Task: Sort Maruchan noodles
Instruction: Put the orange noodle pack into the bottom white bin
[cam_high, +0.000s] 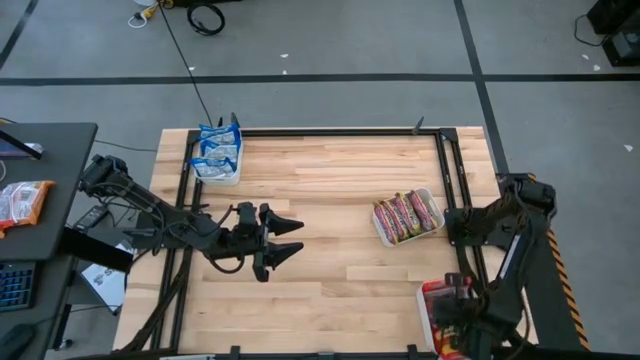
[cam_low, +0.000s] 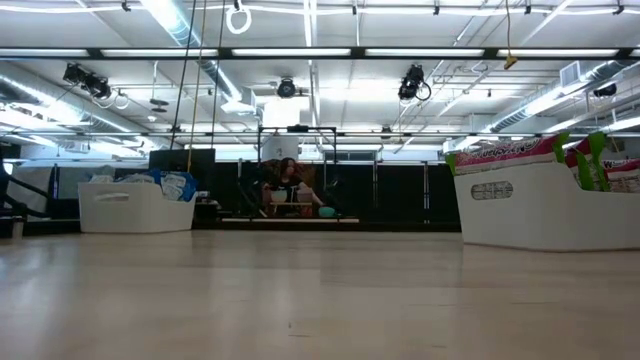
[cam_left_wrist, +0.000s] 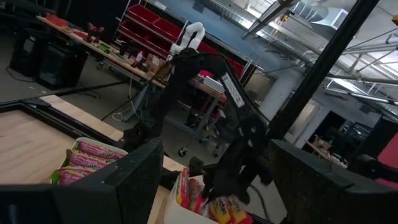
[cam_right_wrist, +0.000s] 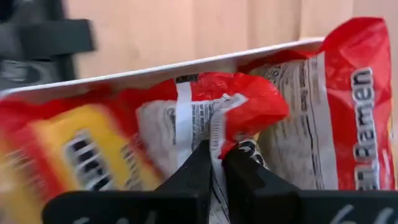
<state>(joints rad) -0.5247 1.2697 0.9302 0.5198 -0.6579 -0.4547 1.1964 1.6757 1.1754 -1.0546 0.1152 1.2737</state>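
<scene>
Far left of the light wooden table (cam_high: 330, 190), at its back corner: a white rectangular tray (cam_high: 226, 176) is holding the blue-white ramen packets (cam_high: 217, 148), standing on edge.

Left-centre: the left gripper (cam_high: 287, 240) is hovering over bare wood, well apart from every tray, pointing toward the table's right side. Its 2 dark fingers (cam_left_wrist: 118, 186) are standing wide apart with nothing between them.

Right of centre: a second white rectangular tray (cam_high: 384, 235) is holding the pinkish-silver and green ramen packets (cam_high: 407, 214), packed upright in a row. In the low view this tray (cam_low: 530, 205) is showing at the right with the packet tops (cam_low: 505, 151) sticking above its rim.

Far right, front corner: a third white rectangular tray (cam_high: 425, 305) is holding the red and yellow ramen packets (cam_high: 445, 300). The right gripper (cam_right_wrist: 216, 163) is moving at the top of this tray, and its fingers are pressing nearly together on the crimped edge of 1 red packet (cam_right_wrist: 230, 102), which is standing among other red packets against the tray wall (cam_right_wrist: 155, 73).
</scene>
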